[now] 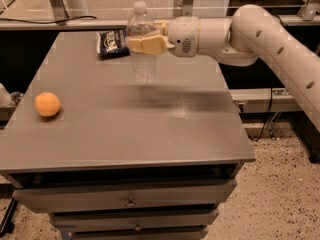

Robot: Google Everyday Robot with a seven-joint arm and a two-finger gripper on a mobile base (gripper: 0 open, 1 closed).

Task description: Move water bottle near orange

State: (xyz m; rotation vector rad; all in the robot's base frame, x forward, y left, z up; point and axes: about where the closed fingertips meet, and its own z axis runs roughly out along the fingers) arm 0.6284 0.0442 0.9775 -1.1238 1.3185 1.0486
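Here, hand (143, 44) grasping upright water bottle (144, 68), table's (150, 139) far side, orange (47, 104) well apart

The gripper (145, 44), pale tan at its jaws and cream-white behind, sits above the far part of the matte grey tabletop (125, 134), clasped round the clear water bottle (140, 24) with its white cap. The arm (280, 39) is cream-white with small dark dots. The orange (48, 104) is plain bright orange, the snack bag (112, 42) dark blue with white print, the floor (280, 184) speckled beige and black
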